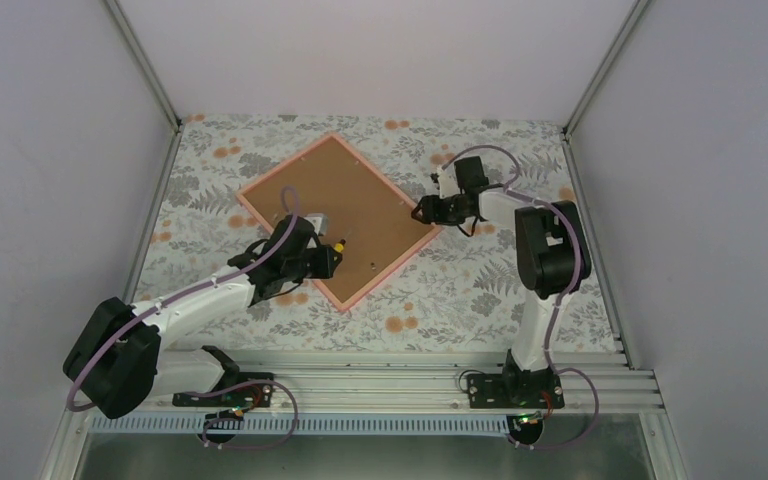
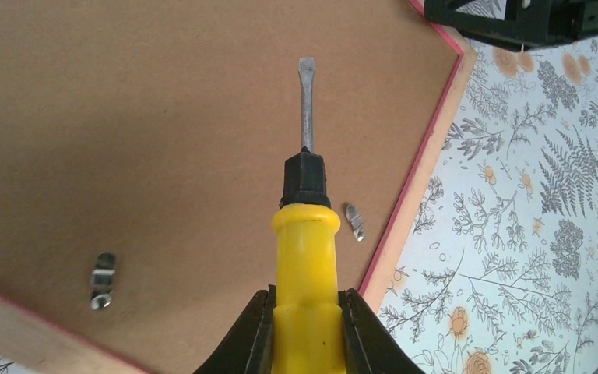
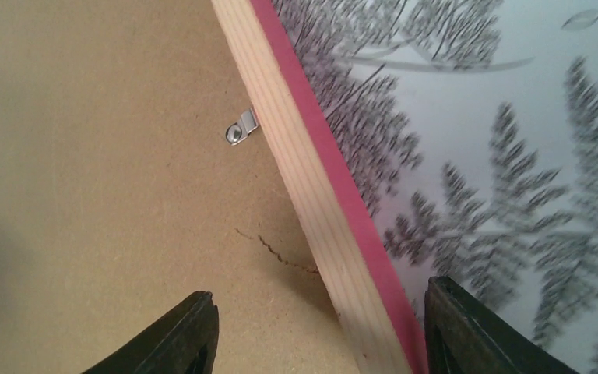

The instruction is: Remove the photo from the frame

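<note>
Two grippers work at the frame (image 1: pixel 338 218), which lies face down and turned diamond-wise toward the far edge of the bench, left of centre. Its back is a matt brown fibreboard panel (image 2: pixel 124 117) inside a thin pink rail (image 3: pixel 304 195) with a bare pale-wood face. My left gripper (image 2: pixel 306 315) is clenched on the smooth yellow handle of a screwdriver (image 2: pixel 305 249), whose flat steel blade lies over the panel. Small metal clips (image 2: pixel 103 279) sit to either side. My right gripper (image 3: pixel 323 319) is spread wide, straddling the rail at the frame's right corner. I see a floral tablecloth (image 1: pixel 480 290) underneath.
</note>
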